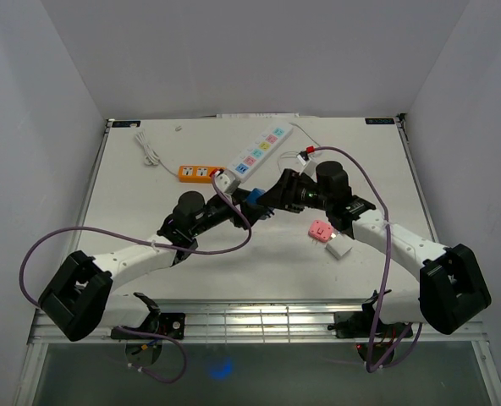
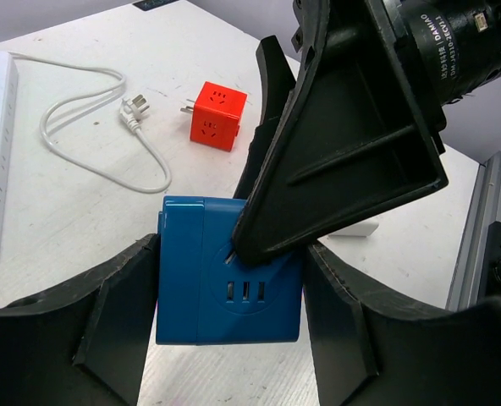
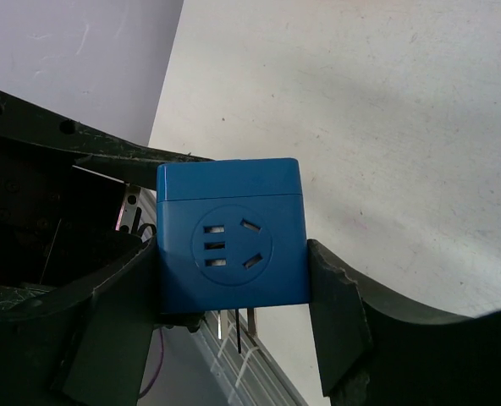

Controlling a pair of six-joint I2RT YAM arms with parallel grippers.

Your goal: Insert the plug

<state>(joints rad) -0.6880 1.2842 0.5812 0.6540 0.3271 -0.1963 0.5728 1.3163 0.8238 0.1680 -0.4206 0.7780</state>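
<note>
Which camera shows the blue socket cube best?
Right wrist: the blue socket cube shows its whole face. Left wrist has it partly covered by the right gripper; top view shows only a small blue patch.

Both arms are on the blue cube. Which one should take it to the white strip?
Right, probably. Both pincers grip the blue cube, but the right pincer holds its sides with the prongs free beneath, and it blocks the view of the left pincer. The white strip lies close beyond.
</note>
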